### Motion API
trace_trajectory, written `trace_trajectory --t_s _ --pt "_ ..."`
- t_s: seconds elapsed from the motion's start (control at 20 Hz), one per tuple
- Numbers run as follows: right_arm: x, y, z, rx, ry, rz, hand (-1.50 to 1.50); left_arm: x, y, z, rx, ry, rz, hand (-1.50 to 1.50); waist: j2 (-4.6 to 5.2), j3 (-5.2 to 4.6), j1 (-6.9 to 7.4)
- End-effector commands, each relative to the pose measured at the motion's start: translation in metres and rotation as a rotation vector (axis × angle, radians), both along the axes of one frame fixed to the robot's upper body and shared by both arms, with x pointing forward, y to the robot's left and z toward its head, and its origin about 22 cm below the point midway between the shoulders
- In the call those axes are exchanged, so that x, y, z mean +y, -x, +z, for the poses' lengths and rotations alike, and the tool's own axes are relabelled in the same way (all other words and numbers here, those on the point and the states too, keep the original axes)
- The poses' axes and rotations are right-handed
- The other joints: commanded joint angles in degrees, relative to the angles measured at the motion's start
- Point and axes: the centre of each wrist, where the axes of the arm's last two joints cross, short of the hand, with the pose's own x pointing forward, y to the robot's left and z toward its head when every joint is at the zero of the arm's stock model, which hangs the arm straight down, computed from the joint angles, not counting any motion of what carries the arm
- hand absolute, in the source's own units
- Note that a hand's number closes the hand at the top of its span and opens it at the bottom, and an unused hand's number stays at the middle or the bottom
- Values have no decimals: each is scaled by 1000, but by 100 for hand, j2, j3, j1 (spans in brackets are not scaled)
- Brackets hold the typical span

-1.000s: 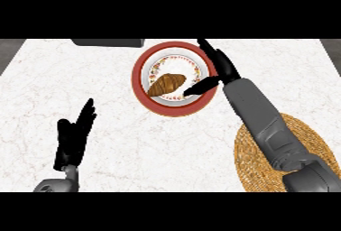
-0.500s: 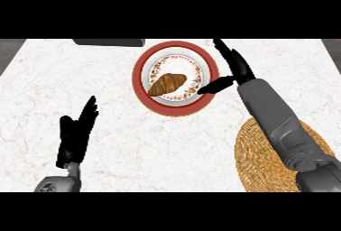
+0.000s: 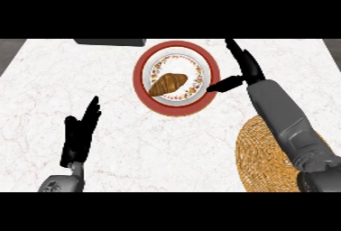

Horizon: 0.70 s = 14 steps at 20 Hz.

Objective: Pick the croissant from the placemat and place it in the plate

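Observation:
A brown croissant (image 3: 168,84) lies in the white centre of a round plate (image 3: 208,68) with a red rim, at the counter's upper middle. My right hand (image 3: 247,68) is open just right of the plate, fingers straight and pointing up, thumb reaching toward the plate's rim without holding anything. The woven straw placemat (image 3: 258,153) sits at the lower right, partly hidden under my right forearm. My left hand (image 3: 80,133) rests open at the lower left, fingers up.
White marble counter (image 3: 80,72) spreads around the plate. A dark grey object (image 3: 110,42) sits at the counter's far edge, upper left of the plate.
My right hand has drawn away to the right off the plate, leaving the croissant lying in it. The left hand has shifted slightly to the right.

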Motion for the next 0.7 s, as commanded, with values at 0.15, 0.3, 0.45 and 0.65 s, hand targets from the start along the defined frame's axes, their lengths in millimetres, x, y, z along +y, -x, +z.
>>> trace_trajectory --t_s 0.15,0.3,0.45,0.65 --pt "-26 5 -5 -19 -8 -66 -150 19 -1 1 -2 -2 2 0 19 3 47" --pt "-58 5 4 -24 3 -133 -150 2 10 2 9 5 -9 0 5 5 37" --pt "-66 12 -7 -34 14 -126 -150 -7 0 14 -22 -1 -13 0 25 8 48" --pt "-58 8 -3 -23 41 -153 -150 -7 -2 -2 -15 -1 -9 0 42 4 45"
